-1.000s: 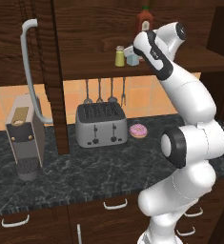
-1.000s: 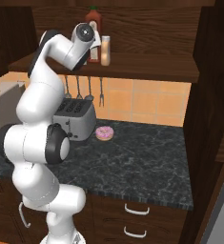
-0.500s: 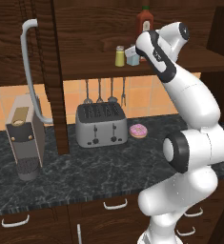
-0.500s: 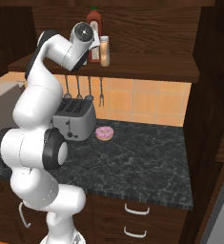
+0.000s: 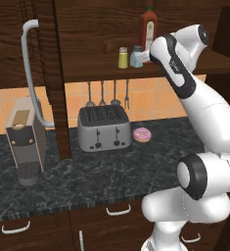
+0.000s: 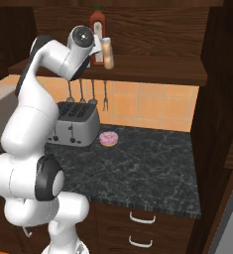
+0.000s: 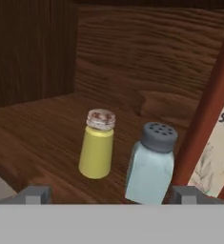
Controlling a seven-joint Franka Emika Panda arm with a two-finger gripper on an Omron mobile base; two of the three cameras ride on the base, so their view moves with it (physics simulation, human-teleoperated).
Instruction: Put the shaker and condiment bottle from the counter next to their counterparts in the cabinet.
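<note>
On the cabinet shelf point(image 5: 92, 71), the pale blue-grey shaker point(image 7: 150, 166) stands upright just right of the yellow-green shaker point(image 7: 97, 149). The same pair shows as the blue-grey shaker point(image 5: 136, 56) and the yellow-green shaker point(image 5: 122, 57). The tall red bottle point(image 7: 212, 128) rises right beside them. My gripper point(image 7: 112, 195) is open, its fingertips point(image 7: 35, 194) wide apart and short of both shakers, holding nothing. In the right base view the orange-amber condiment bottle point(image 6: 108, 53) stands on the shelf right of the red bottle point(image 6: 97, 22), beside my hand.
The cabinet door point(image 5: 40, 44) stands open at the left with its curved grey handle point(image 5: 30, 73). Below, on the dark counter point(image 5: 87, 171), are a toaster point(image 5: 103, 128), a pink doughnut point(image 5: 142, 134) and a coffee machine point(image 5: 24, 142). Utensils point(image 5: 106, 93) hang on the wall.
The hand has drawn back slightly to the right, away from the shakers. The blue-grey shaker stays standing on the shelf.
</note>
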